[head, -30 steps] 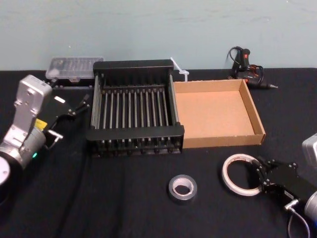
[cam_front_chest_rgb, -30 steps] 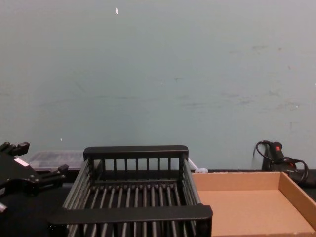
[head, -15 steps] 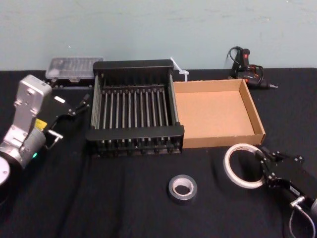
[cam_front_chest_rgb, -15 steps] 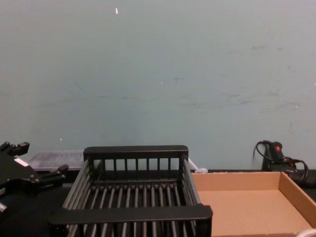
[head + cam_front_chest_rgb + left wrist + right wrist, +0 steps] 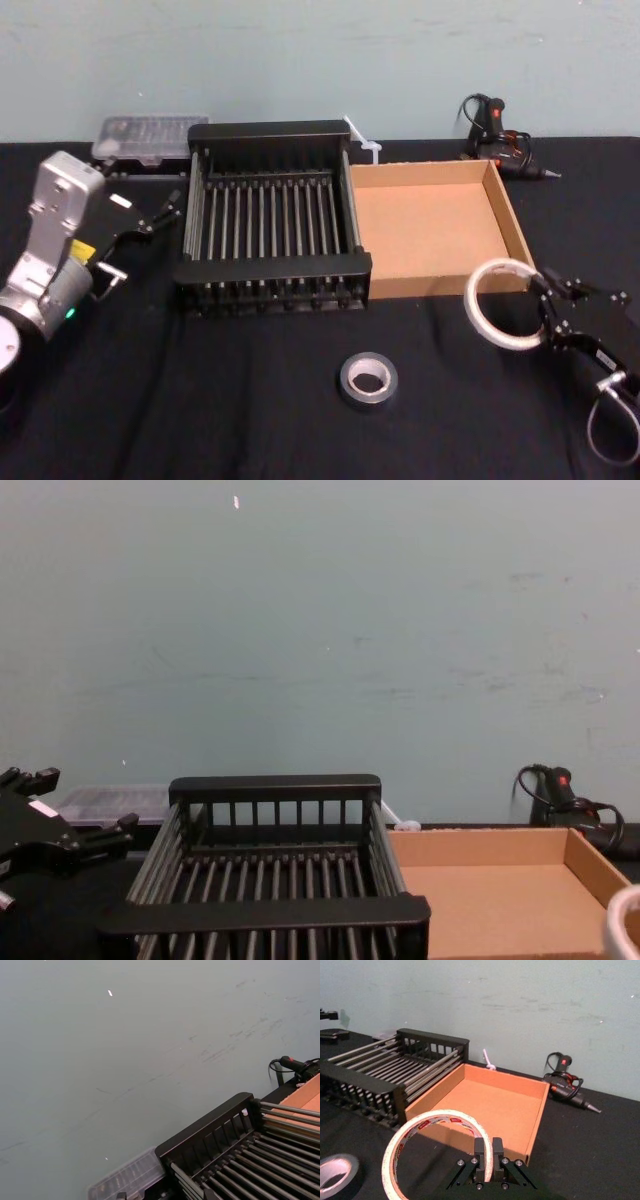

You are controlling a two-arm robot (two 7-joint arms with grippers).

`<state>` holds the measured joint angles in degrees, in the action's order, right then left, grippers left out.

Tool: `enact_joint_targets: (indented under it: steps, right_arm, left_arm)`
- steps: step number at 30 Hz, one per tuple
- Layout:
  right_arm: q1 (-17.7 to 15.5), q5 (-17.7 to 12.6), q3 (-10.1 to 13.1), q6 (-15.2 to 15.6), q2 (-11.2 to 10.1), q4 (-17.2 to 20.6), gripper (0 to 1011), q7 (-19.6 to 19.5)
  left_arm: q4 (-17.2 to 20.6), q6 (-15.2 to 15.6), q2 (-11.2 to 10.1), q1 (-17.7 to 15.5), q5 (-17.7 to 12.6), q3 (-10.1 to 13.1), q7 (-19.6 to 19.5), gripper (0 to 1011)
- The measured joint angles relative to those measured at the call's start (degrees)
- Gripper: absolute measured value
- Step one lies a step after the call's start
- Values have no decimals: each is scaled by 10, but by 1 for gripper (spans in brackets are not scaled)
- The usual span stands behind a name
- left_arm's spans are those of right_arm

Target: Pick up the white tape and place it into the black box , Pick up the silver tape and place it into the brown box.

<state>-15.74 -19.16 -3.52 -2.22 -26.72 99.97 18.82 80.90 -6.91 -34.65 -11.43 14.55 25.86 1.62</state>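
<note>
Head view is showing the right pincer (image 5: 543,300) clamping the white tape (image 5: 502,317) above the surface near its right edge; the black box (image 5: 270,132) is lying well leftward, past the brown box (image 5: 510,210).

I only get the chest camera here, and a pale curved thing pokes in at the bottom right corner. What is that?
Observer: It is the white tape, pinched at its rim by the right gripper and tilted up off the table.
Operator: Is it over one of the boxes?
Observer: It hangs at the near right corner of the brown box, away from the black box.
Operator: Is there another roll?
Observer: Yes, the silver tape lies flat on the black table in front of the black box.
Operator: And the other arm?
Observer: The left gripper sits left of the black box, fingers apart, holding nothing.
</note>
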Motion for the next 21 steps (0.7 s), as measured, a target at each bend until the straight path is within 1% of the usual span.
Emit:
enact_joint_targets:
  steps: [8,11,12,15,16,21]
  right_arm:
    - [34,5,-5,17,8,-9,99,-6]
    - [54,2,-12,26,10,-18,99,-2]
    - [54,2,-12,26,10,-18,99,-2]
    - [75,2,-22,35,13,-27,99,1]
    - [75,2,-22,35,13,-27,99,1]
    - [99,2,-35,41,17,-40,99,2]
  left_arm:
    - [0,0,0,0,0,0,0,1001]
    - [0,0,0,0,0,0,0,1001]
    - [0,0,0,0,0,0,0,1001]
    - [0,0,0,0,0,0,0,1001]
    - [0,0,0,0,0,0,0,1001]
    - [0,0,0,0,0,0,0,1001]
